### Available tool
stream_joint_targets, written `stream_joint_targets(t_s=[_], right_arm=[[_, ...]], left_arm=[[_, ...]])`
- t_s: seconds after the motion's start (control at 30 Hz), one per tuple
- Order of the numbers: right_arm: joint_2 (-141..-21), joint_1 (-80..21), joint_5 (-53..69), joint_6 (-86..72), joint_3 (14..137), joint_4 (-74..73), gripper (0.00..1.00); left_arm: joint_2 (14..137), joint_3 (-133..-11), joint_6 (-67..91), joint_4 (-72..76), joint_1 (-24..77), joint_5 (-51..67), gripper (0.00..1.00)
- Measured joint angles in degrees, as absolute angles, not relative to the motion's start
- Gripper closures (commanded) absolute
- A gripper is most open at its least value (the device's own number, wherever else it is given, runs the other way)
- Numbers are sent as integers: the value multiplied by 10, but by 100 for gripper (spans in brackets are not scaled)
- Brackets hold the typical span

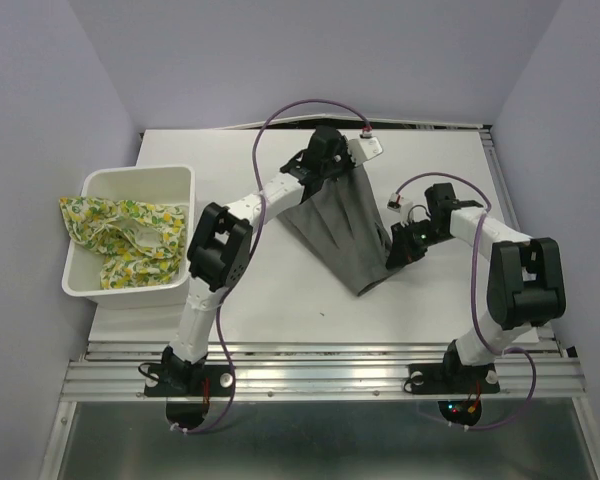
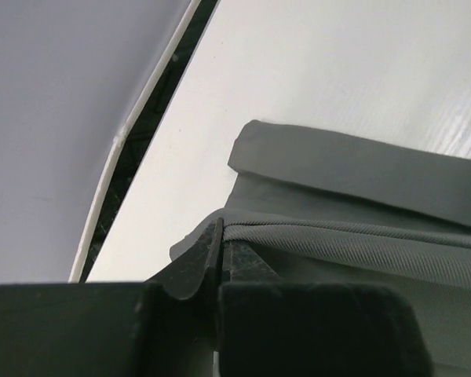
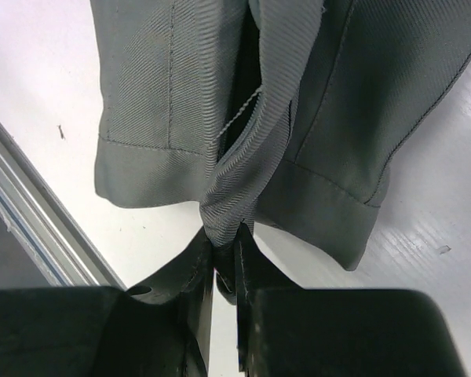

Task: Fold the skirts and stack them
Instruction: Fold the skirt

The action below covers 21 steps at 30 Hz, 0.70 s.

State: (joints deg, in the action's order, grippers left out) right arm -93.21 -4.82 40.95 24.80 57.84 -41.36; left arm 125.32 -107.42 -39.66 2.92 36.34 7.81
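The grey skirt [image 1: 345, 230] lies about mid-table, its long axis running from the far end under the left arm to the near end, slanting a little to the right; it is wide at the far end, narrows toward the near end, and its pleat lines follow that same slant. The left gripper [image 1: 330, 178] is closed on the far edge, a thin fold of grey cloth pinched between its fingers in the left wrist view. The right gripper [image 1: 400, 250] is clamped on the near-right side, where a twisted ridge of fabric rises into its closed fingertips and the stitched hem hangs flat on either side.

The lemon-print skirt [image 1: 130, 240] sits crumpled in the white plastic basket [image 1: 130, 172] at the table's left side, one corner draped over the basket's left rim.

The table [image 1: 280, 310] shows bare white surface between the grey skirt and the aluminium rails [image 1: 320, 372] at the near edge, and more to the far right; the left gripper works close to the far edge, just short of the wall [image 2: 55, 118].
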Motion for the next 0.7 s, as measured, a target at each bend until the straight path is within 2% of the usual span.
stream_joint_targets(t_s=[0.03, 0.07, 0.1, 0.13, 0.17, 0.23, 0.27, 0.3, 0.37, 0.53, 0.7], right_arm=[[-936, -48, 409, 247, 580, -414, 88], [-943, -48, 409, 244, 582, -414, 78], [-946, -48, 409, 241, 582, -414, 69], [-949, -48, 407, 239, 584, -418, 56], [-952, -48, 404, 230, 584, -420, 39], [-954, -46, 397, 219, 585, -430, 31], [-953, -45, 392, 209, 587, -438, 29], [-953, -44, 389, 200, 594, -447, 28], [-950, -41, 383, 185, 611, -453, 23], [-917, -20, 364, 147, 675, -457, 23], [-919, -4, 350, 111, 699, -440, 32]], left_arm=[[1269, -1083, -395, 43, 366, 76, 77], [1282, -1092, -393, 48, 368, 73, 71], [1309, -1113, -389, 58, 370, 65, 56], [1319, -1124, -386, 62, 370, 60, 45], [1345, -1143, -385, 75, 370, 53, 40], [1380, -1173, -375, 92, 368, 31, 28], [1391, -1185, -369, 94, 366, 22, 24], [1403, -1200, -363, 98, 364, 9, 16], [1413, -1217, -356, 102, 362, -9, 15], [1382, -1233, -314, 77, 353, -35, 15], [1187, -1088, -251, 27, 343, -23, 17]])
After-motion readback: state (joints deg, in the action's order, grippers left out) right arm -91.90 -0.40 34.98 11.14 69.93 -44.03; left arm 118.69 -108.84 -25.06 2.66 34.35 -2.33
